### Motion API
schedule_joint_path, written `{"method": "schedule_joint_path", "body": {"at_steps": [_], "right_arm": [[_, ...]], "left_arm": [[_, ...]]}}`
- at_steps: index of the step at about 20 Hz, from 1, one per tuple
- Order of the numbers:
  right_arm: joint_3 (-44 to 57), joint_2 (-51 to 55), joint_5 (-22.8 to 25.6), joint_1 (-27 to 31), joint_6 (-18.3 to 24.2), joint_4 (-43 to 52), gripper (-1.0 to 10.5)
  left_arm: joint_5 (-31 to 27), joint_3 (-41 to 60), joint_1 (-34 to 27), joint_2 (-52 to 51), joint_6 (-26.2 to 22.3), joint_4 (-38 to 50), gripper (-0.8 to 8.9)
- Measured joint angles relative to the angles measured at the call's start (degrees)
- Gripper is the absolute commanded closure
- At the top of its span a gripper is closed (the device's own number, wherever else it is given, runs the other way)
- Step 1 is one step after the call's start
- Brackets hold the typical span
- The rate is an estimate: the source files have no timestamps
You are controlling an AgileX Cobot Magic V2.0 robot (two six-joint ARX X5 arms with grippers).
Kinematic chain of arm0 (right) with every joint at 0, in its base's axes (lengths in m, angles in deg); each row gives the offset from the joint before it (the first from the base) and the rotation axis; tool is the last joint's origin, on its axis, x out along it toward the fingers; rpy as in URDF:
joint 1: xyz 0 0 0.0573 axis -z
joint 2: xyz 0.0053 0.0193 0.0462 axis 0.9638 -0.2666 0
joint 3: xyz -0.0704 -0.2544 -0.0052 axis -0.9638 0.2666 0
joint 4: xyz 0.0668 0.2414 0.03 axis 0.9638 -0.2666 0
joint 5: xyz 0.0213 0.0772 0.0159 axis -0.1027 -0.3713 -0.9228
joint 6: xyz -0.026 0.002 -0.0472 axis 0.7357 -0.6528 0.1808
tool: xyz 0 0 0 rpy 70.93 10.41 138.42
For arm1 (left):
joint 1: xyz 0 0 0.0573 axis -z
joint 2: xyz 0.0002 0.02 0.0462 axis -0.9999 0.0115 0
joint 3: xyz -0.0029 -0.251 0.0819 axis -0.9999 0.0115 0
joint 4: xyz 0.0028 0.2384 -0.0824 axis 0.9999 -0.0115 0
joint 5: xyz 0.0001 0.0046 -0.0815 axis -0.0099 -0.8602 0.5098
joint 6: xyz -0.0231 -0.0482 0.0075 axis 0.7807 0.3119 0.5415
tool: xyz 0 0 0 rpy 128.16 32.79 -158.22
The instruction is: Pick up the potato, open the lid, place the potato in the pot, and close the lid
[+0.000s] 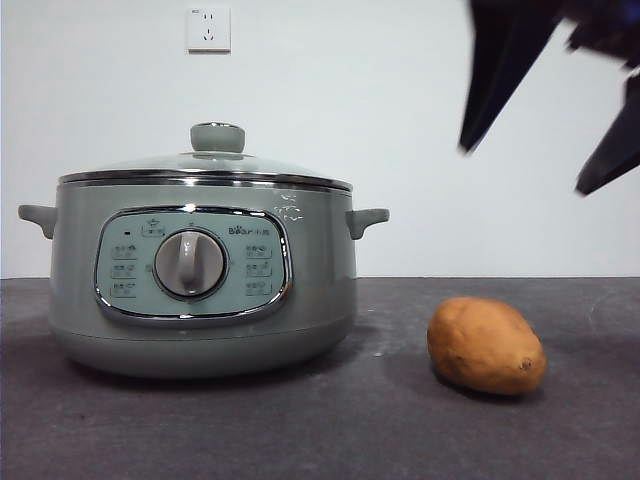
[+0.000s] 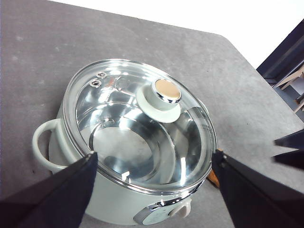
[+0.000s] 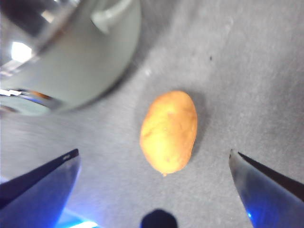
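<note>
The orange-brown potato [image 1: 486, 345] lies on the dark table to the right of the pale green pot [image 1: 200, 275]. The glass lid [image 1: 205, 165] with its green knob [image 2: 161, 97] sits shut on the pot. My right gripper [image 3: 153, 152] hovers above the potato [image 3: 169, 130], open, with one jaw on each side and nothing held. In the front view it shows as the dark right gripper [image 1: 522, 170] at the top right. My left gripper [image 2: 154, 153] hangs open off to the side of the pot, well clear of it.
The dark grey table [image 1: 300, 430] runs to a white wall with a socket [image 1: 208, 28]. The pot's side handles [image 1: 368, 220] stick out on both sides. In the left wrist view the table edge [image 2: 247, 57] lies beyond the pot.
</note>
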Motion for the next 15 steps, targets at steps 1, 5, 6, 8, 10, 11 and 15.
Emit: {"method": "schedule_joint_path", "body": {"at_steps": [1, 5, 6, 8, 10, 11, 15], "right_arm": [[-0.8, -2.6, 2.1, -1.5, -0.7, 0.0, 3.5], [-1.9, -13.0, 7.0, -3.3, -2.5, 2.3, 3.5], [-1.9, -15.3, 7.2, -3.3, -2.8, 3.1, 3.5], [-1.9, -19.3, 7.4, -3.3, -3.0, 4.9, 3.5], [-1.9, -22.3, 7.3, -3.3, -3.1, 7.2, 3.5], [-1.9, -23.6, 7.3, -3.3, -3.1, 8.6, 3.5], [-2.0, -27.3, 7.3, -3.3, -3.3, 10.6, 5.0]], "left_arm": [[0.0, 0.0, 0.0, 0.0, 0.0, 0.0, 4.08], [0.0, 0.0, 0.0, 0.0, 0.0, 0.0, 4.08], [0.0, 0.0, 0.0, 0.0, 0.0, 0.0, 4.08], [0.0, 0.0, 0.0, 0.0, 0.0, 0.0, 4.08], [0.0, 0.0, 0.0, 0.0, 0.0, 0.0, 4.08], [0.0, 0.0, 0.0, 0.0, 0.0, 0.0, 4.08], [0.0, 0.0, 0.0, 0.0, 0.0, 0.0, 4.08]]}}
